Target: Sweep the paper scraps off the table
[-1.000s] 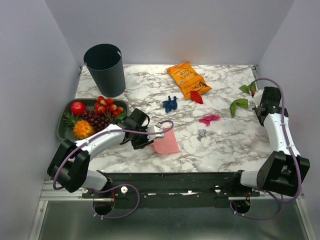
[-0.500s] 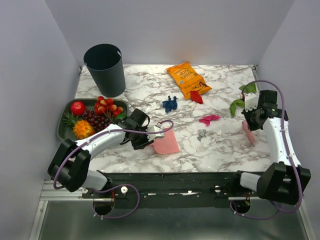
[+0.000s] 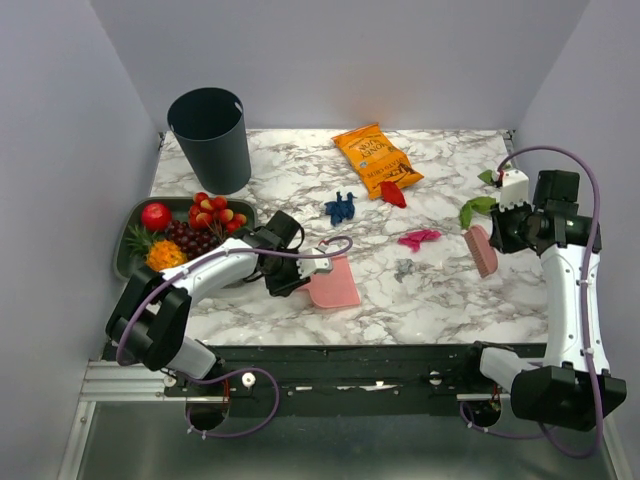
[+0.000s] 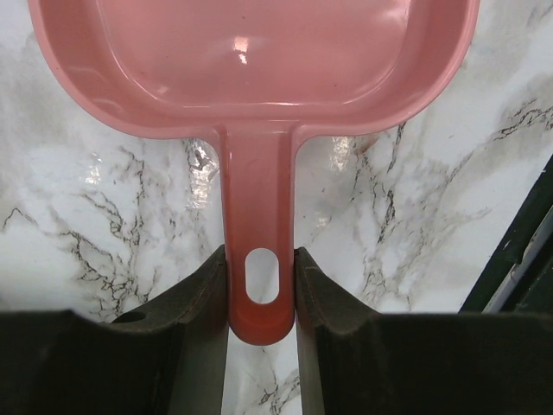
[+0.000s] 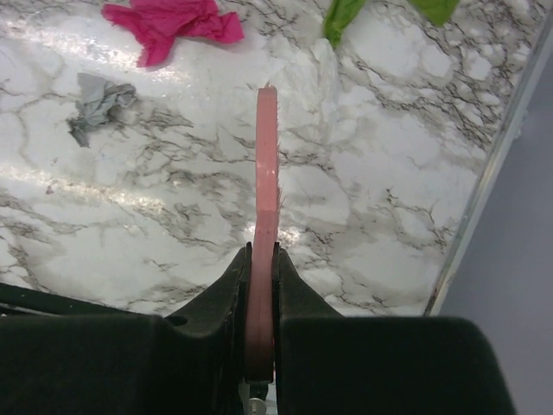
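The paper scraps (image 3: 418, 238) are scattered over the middle and far right of the table (image 3: 290, 170): blue, red, magenta, grey and green bits, well apart. They are judged feather-light and soft, so they are better pushed than pinched, and a fast stroke may flick them aside. A thin pink brush (image 5: 266, 173) is pinched edge-on between the right fingers (image 5: 294, 303), just near of the green bits. The pink dustpan (image 4: 259, 52) is clamped by its stiff handle (image 4: 259, 207) between the left fingers (image 4: 203, 294), at the near left.
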Controlling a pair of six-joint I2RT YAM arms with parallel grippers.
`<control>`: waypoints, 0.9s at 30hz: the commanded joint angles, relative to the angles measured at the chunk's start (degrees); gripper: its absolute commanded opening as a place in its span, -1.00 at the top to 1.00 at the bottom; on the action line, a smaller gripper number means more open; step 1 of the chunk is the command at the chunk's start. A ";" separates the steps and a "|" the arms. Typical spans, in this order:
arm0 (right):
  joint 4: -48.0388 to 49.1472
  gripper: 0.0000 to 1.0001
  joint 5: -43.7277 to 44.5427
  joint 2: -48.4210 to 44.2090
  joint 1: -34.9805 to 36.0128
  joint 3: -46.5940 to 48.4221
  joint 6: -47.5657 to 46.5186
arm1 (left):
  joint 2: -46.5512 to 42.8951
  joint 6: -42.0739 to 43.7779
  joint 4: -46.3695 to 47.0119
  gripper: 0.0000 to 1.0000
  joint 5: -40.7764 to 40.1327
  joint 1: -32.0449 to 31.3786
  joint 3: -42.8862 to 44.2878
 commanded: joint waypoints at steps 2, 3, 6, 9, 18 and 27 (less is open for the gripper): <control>7.41 0.99 11.45 0.61 0.06 -1.00 4.08 | 1.00 -0.29 -3.12 1.00 0.33 0.05 1.84; 8.55 0.99 14.43 1.91 0.06 -1.18 3.91 | 0.30 -0.73 -1.90 1.00 0.24 0.05 1.66; 12.95 0.99 17.70 3.94 0.06 -2.49 1.81 | 0.21 -3.28 -0.66 1.00 -0.11 0.05 2.36; 15.42 0.99 16.93 7.19 0.84 -3.82 0.40 | 0.82 -4.34 -0.39 1.00 -0.11 -0.30 3.68; 16.83 0.99 15.17 11.33 16.27 -6.54 1.44 | 3.54 0.40 -2.75 1.00 -5.12 -1.18 6.05; 14.28 0.99 2.18 14.31 32.91 -6.02 9.01 | 7.58 1.73 -3.11 1.00 -7.06 -4.34 7.10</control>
